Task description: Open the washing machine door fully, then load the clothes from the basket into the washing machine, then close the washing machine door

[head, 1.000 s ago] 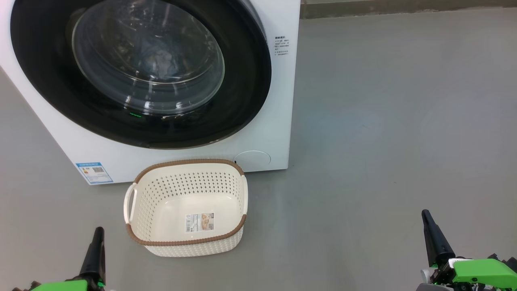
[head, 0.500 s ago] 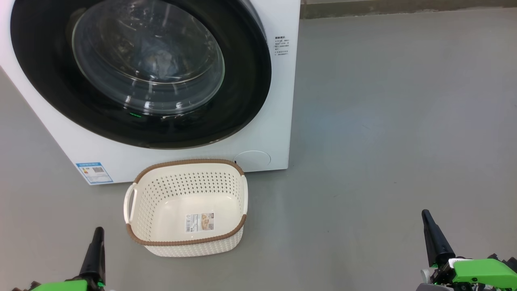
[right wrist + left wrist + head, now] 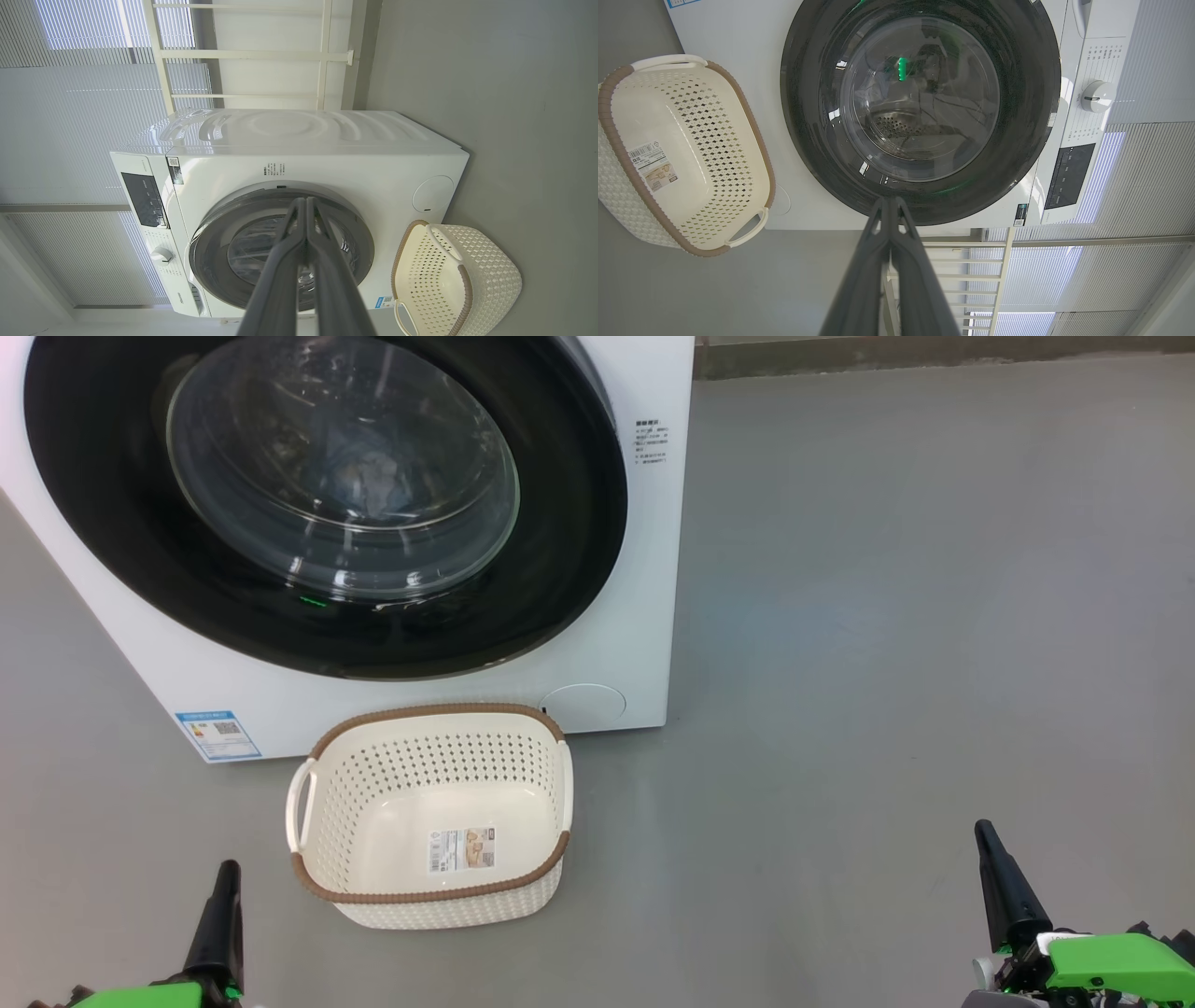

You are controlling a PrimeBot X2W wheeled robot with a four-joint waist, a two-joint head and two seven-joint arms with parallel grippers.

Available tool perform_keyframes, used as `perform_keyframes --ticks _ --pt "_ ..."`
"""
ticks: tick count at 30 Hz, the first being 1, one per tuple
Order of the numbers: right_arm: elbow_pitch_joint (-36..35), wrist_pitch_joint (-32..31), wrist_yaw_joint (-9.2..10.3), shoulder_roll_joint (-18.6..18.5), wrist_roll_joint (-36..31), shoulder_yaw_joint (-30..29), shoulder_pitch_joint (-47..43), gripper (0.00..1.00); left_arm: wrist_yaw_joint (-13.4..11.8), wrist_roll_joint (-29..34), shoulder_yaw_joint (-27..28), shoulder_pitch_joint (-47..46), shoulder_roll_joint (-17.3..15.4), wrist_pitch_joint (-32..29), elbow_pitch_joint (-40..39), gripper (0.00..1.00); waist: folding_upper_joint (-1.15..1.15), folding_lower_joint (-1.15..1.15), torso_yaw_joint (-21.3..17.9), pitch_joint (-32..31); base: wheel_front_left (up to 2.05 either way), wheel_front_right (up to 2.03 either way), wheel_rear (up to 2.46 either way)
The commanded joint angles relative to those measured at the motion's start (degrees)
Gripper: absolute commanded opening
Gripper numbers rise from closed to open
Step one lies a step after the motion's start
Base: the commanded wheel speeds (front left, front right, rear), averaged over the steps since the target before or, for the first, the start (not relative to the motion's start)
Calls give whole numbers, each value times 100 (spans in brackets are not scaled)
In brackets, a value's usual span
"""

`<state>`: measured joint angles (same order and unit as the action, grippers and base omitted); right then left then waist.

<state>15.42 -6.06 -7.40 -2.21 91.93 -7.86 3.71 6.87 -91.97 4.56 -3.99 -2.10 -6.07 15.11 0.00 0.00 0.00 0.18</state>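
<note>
Seemingly finished: door [image 3: 560,523] shut, clothes [image 3: 373,476] seen inside through it, basket [image 3: 420,775] empty on the floor [image 3: 887,663] just before the washer [image 3: 635,616]. Left claw [image 3: 888,201] and right claw [image 3: 306,200] both pinched closed, holding nothing.

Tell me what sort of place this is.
Probably a laundry corner of a home or test room: a big white front-loading washing machine stands on a grey floor, a cream perforated plastic basket sits before it, and pale window blinds hang nearby.
</note>
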Motion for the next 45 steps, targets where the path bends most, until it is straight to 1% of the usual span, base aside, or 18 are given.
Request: perform_keyframes --ticks 1,45 --pt "-139 -48 -9 -67 18 128 248 0 62 -20 195 -220 -82 -41 -106 0 0 0 0 0 0 0 0" --pt "-139 -48 -9 -67 18 128 248 0 62 -16 199 -220 -80 -44 -106 0 0 0 0 0 0 0 0"
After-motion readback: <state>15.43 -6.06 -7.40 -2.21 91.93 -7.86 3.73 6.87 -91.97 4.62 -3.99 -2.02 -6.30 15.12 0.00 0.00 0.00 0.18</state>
